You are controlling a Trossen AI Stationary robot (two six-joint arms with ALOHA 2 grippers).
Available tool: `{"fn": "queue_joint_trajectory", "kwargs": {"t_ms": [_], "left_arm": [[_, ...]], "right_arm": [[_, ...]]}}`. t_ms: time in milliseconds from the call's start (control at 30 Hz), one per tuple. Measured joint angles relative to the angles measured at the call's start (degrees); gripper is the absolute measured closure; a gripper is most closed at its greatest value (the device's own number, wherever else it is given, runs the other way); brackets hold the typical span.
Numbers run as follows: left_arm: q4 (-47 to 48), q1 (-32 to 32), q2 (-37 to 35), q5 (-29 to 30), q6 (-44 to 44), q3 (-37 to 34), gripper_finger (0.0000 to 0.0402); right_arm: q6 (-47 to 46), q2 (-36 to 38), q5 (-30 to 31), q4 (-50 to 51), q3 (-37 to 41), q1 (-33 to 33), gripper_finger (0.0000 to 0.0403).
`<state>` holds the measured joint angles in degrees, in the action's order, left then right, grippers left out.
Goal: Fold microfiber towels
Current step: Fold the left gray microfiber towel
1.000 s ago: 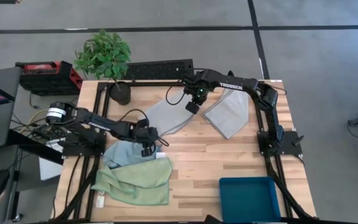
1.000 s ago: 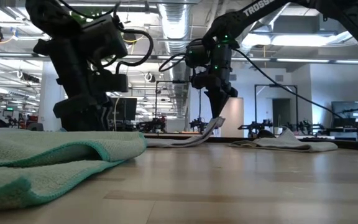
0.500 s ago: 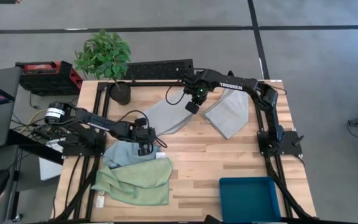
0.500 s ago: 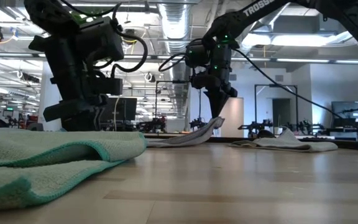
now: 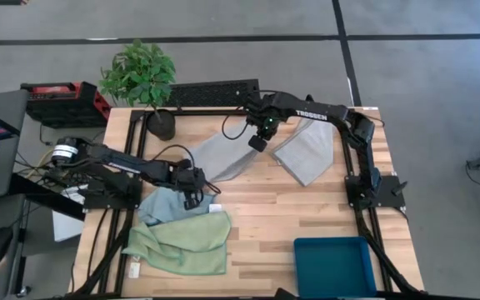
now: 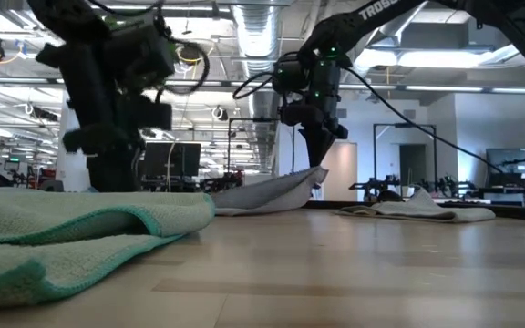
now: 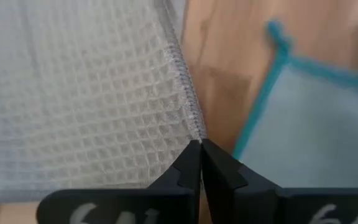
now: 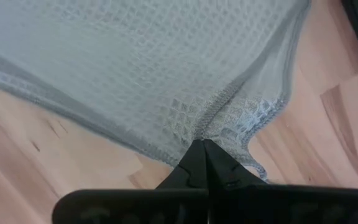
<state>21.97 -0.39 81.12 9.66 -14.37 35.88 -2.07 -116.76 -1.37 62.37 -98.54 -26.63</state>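
Microfiber towels lie spread across the wooden worktop as both dark arms take hold of one of them: a light grey waffle-weave towel stretched between the two tools near the worktop's middle. The left tool, reaching in from the left side, has its fingers pressed together on the stitched corner of that grey towel, the pinch sitting right at the hem where bare wood shows beside it. The right tool, extended from the far right corner, is likewise clamped tight on the opposite corner, and from table height that end of the cloth hangs lifted off the wood beneath the tool, drooping down to the surface. The right wrist camera shows the fabric bunched into a pucker at the closed fingertips. A light blue towel with a teal edge lies just beside the left tool, partly under a rumpled pale green towel at the near left. A second grey towel rests flat at the far right, beneath the right arm. A dark teal bin sits at the near right edge, and a potted plant stands at the far left corner.
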Motion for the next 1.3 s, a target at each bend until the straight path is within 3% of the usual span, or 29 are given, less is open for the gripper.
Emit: {"fn": "queue_joint_trajectory", "kwargs": {"t_ms": [367, 633, 733, 1033, 1300], "left_arm": [[2.2, 0.2, -12.8, 3.3, -7.2, 0.2, 0.0401], [3.2, 1.6, -13.6, 4.1, -11.5, 0.3, 0.0402], [3.1, 2.2, -13.6, 4.1, -13.1, 0.3, 0.0401], [2.5, 4.2, -13.6, 4.1, -18.9, 0.3, 0.0401], [-1.2, 5.8, -13.6, 4.1, -18.9, 0.8, 0.0401]], "right_arm": [[0.2, 1.4, 0.0, 0.9, 0.0, 0.0, 0.04], [1.4, 1.3, -2.4, -2.8, 0.0, 0.0, 0.0369], [5.4, 1.3, -5.6, -3.0, 0.0, 0.0, 0.0349], [17.9, 1.3, -7.8, -3.5, 0.0, 2.6, 0.0285], [32.3, 1.3, -10.8, -11.4, 0.0, 8.8, 0.0254]]}}
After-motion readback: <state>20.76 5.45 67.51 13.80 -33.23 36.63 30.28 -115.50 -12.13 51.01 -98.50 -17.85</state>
